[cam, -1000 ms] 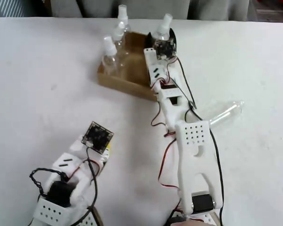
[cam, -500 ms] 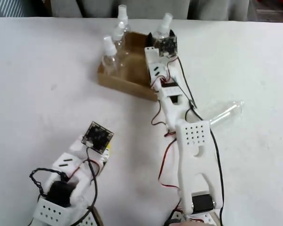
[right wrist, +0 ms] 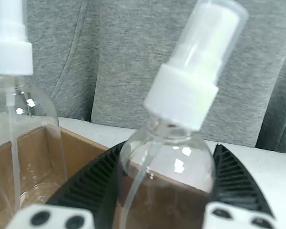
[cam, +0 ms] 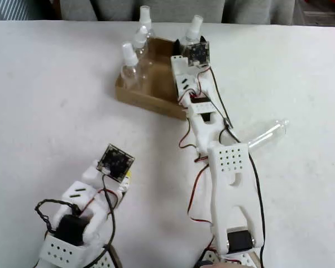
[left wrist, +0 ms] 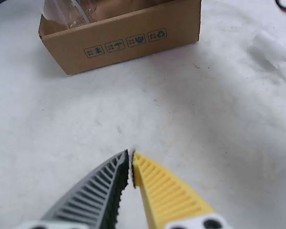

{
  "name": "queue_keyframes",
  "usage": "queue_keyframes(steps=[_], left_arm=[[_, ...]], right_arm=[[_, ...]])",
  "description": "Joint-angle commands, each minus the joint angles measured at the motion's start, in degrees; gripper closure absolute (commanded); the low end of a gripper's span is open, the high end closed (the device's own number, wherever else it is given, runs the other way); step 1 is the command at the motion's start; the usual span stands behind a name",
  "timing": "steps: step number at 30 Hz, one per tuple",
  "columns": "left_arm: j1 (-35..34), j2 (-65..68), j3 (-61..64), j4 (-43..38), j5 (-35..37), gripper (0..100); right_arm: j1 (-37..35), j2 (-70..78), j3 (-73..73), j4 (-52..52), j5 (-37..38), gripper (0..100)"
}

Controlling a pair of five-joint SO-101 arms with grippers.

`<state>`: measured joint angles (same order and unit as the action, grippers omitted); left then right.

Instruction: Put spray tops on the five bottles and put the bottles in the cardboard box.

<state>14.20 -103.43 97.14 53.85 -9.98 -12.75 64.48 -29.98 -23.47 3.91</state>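
Spray-topped bottles (cam: 128, 68) and the cardboard box (cam: 145, 99) stand farther out than the left claw (left wrist: 131, 161). That claw hangs low over the bare white desk (left wrist: 47, 124) close to the arm bases. Its grey and yellow fingers are pressed together tip to tip with nothing between them.

Beyond it, off to the right side, a small white plastic piece (left wrist: 272, 47) lies on the desk. It looks like a loose spray top, though I cannot be sure.

Farther out, a clear bottle (cam: 266, 134) lies on its side on the desk just beside the right arm (cam: 229, 167), with its nearer end hidden behind that arm.

Past that comes the cardboard box, open at the top. Three of the spray-topped bottles stand upright inside it, in a line along its left wall up to the far corner.

At the box's far right corner the right claw (right wrist: 167, 150) is clamped on a fourth bottle (right wrist: 176, 143), one black finger on each side of its clear body. This bottle leans a little, its white spray top tipped away from the bottle next to it. Whether its base rests on the box floor cannot be told.

Grey fabric (right wrist: 114, 57) hangs behind the desk's far edge.
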Motion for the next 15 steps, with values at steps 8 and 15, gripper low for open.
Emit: queue_keyframes(steps=[8,15], left_arm=[[-0.6,-0.5,-0.1,-1.5,-0.4,98],[-0.6,-0.5,-0.1,-1.5,-0.4,98]], right_arm=[[0.7,-3.0,-1.1,0.2,-0.7,76.9],[0.9,-3.0,-1.1,0.1,-0.7,76.9]])
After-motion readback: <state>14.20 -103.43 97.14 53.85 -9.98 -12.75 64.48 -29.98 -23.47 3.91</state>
